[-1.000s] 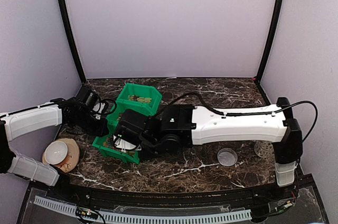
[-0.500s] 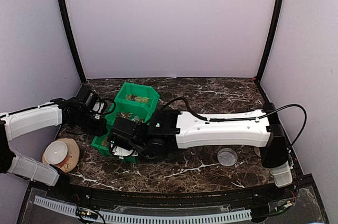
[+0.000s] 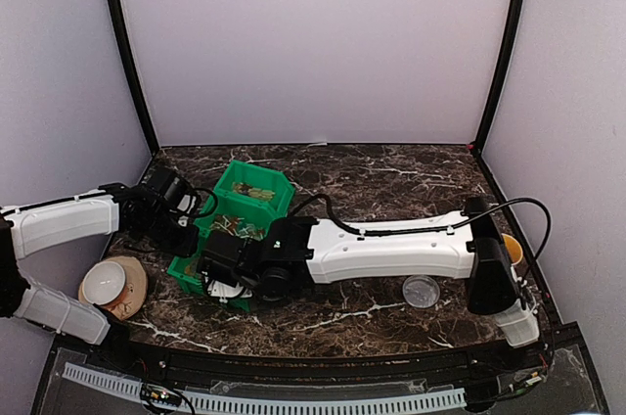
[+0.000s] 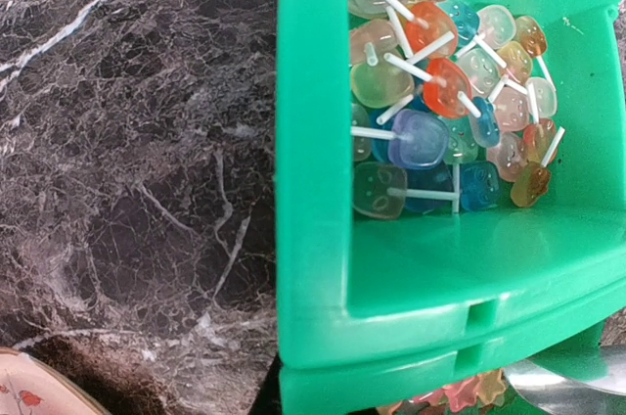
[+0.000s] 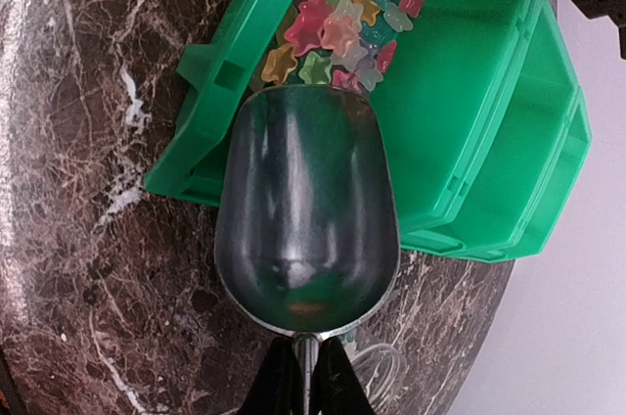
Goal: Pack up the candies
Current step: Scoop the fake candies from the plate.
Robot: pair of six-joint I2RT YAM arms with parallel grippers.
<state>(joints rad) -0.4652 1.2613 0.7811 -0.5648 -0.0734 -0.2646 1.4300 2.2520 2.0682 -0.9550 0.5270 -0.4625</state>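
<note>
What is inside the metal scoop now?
The scoop looks empty, only bare reflecting metal. Its front lip meets the star-shaped candies in the green bin; whatever lies under the lip is covered.

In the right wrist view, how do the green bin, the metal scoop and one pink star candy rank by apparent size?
1. green bin
2. metal scoop, though it sits nearer the camera, which makes it look bigger
3. pink star candy, clearly the smallest

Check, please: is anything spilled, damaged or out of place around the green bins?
Nothing stands out. The star candies and lollipops lie inside the green bins, none shows on the marble table, and the metal scoop looks empty.
</note>
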